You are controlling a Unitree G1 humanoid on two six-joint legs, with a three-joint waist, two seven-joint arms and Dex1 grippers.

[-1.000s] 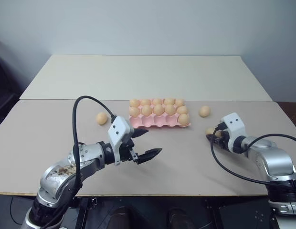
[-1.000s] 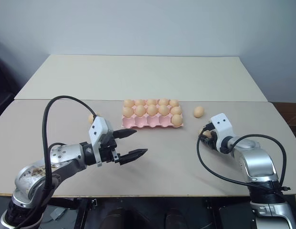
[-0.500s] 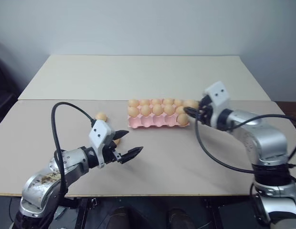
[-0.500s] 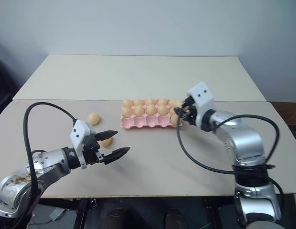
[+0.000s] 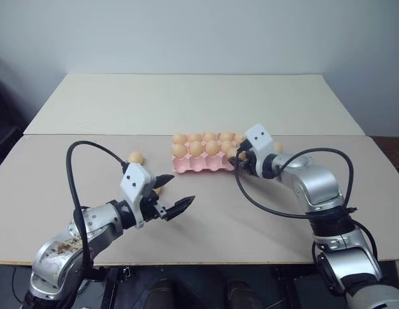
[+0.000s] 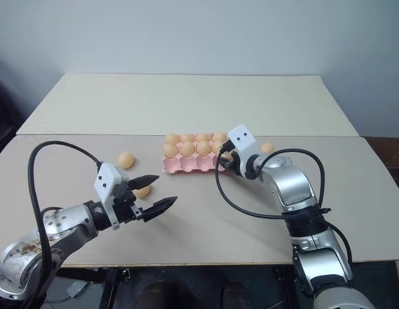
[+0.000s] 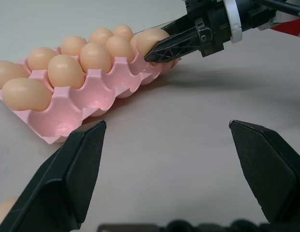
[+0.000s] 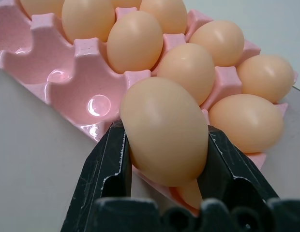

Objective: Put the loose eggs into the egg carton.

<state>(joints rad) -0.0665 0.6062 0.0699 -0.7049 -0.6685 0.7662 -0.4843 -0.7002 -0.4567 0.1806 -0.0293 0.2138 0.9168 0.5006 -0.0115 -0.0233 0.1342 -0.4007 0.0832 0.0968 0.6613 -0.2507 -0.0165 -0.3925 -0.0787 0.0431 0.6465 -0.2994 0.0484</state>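
Beige table [image 5: 264, 219] | egg carton [image 5: 206, 164] near centre, front-row cups empty except the rightmost | right hand [image 8: 164, 159] grips a loose egg [image 8: 164, 130] over carton's right end | left hand [image 5: 175, 196] spread wide, empty | two eggs [image 5: 136, 157] lie left of carton

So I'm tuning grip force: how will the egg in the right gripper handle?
The egg looks smooth and rounded, so it may slip between the right gripper fingers. Probably fragile under hard squeezing. Released outside a carton cup, it would likely roll.
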